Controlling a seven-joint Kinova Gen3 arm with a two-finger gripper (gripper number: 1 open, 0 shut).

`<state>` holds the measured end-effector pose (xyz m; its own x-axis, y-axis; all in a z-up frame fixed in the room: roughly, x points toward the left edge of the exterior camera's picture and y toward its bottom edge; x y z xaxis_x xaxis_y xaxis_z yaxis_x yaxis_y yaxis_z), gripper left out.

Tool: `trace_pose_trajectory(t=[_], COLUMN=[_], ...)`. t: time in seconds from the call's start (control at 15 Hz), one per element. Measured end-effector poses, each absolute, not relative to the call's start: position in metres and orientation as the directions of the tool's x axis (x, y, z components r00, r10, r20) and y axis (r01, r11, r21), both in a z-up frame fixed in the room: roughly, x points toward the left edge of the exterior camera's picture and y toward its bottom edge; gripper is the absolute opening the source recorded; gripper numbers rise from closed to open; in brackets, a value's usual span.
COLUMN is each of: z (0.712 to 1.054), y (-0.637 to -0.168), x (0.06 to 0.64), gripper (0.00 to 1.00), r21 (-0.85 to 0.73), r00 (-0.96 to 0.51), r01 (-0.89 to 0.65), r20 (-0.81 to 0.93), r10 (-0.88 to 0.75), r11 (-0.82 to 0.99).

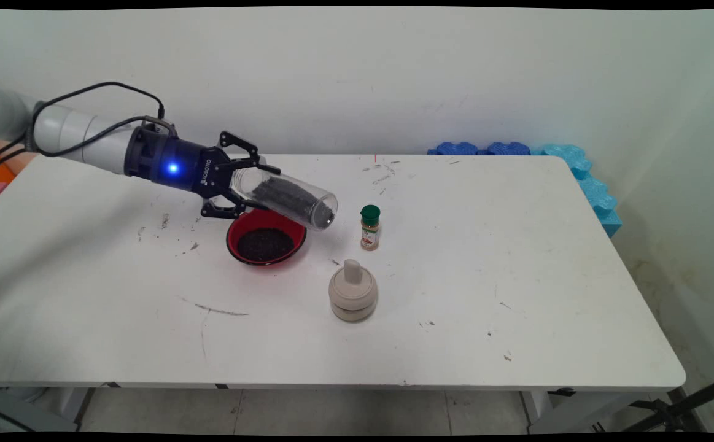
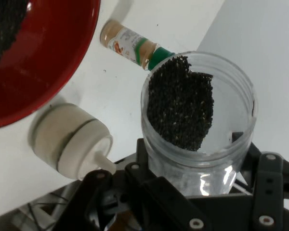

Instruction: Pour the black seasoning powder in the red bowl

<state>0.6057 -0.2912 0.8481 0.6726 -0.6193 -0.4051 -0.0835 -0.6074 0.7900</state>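
While the tool (image 1: 243, 184) pinches the tilted jar (image 1: 292, 199), its base sticks out past the bowl's (image 1: 266, 238) rim.

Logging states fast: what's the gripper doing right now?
Gripper: shut on the jar of black grains, tilted over the red bowl.

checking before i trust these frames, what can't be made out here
- Spice bottle label: too small to read in either view.
- Red bowl: its far rim is covered by the jar and tool in the main view; cut off by the top-left edge in the hand view.
- Blue foam: partly hidden behind the table's far edge.
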Motion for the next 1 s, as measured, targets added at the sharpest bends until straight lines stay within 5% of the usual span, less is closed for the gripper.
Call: trace_pose_trajectory(t=[1.0], z=[0.859], y=[-0.306], x=[0.611], gripper=[0.00], r21=[0.858], r00=[0.589], r01=[-0.398], r20=[-0.031], r10=[-0.808], r11=[-0.323])
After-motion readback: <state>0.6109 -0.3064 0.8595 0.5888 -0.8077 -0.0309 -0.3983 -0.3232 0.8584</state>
